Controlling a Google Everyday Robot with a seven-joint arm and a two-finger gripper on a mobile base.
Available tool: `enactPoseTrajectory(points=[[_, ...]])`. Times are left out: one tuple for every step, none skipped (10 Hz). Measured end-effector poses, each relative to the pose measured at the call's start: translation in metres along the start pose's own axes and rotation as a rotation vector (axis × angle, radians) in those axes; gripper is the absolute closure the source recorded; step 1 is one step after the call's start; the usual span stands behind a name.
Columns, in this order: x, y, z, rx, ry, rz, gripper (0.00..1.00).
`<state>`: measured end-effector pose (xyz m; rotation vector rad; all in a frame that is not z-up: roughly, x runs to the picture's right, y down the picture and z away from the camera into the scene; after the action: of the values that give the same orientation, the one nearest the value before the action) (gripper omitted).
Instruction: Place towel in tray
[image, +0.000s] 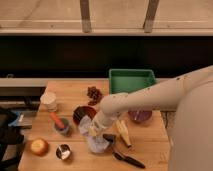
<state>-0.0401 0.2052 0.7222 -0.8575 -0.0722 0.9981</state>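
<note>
gripper (95, 130) at crumpled pale towel (97, 144)

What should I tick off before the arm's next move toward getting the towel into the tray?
1. Towel located: ok. The towel hangs bunched from the gripper, over the table.
2. Gripper at the towel: ok. The gripper is closed on the bundle, lifting it.
3. Grasp secure: cannot tell.
4. Tray ready: ok. Nothing shows inside the green tray.
5. Clearance around the towel: not ok. The red bowl and banana lie close beside it.
6. Towel in tray: not ok, not yet done.
</note>
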Motion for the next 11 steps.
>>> enactPoseTrajectory(points=[[-0.003, -0.016, -0.013, 0.004, -0.034, 0.026, 1.00], [-0.002, -0.031, -0.023, 0.003, -0.061, 0.058, 1.00], [-0.001, -0.045, -0.031, 0.002, -0.087, 0.088, 1.00], [-0.003, -0.065, -0.041, -0.003, -0.130, 0.130, 1.00], [-0.005, -0.083, -0.051, -0.004, -0.161, 0.163, 1.00], [-0.007, -0.100, -0.063, -0.006, -0.192, 0.197, 1.00], [-0.013, -0.115, -0.074, -0.008, -0.229, 0.227, 1.00], [-0.019, -0.128, -0.085, -0.012, -0.264, 0.254, 1.00], [-0.019, -0.134, -0.090, -0.010, -0.276, 0.264, 1.00], [-0.019, -0.132, -0.089, -0.014, -0.271, 0.262, 1.00], [-0.020, -0.131, -0.088, -0.015, -0.270, 0.259, 1.00]])
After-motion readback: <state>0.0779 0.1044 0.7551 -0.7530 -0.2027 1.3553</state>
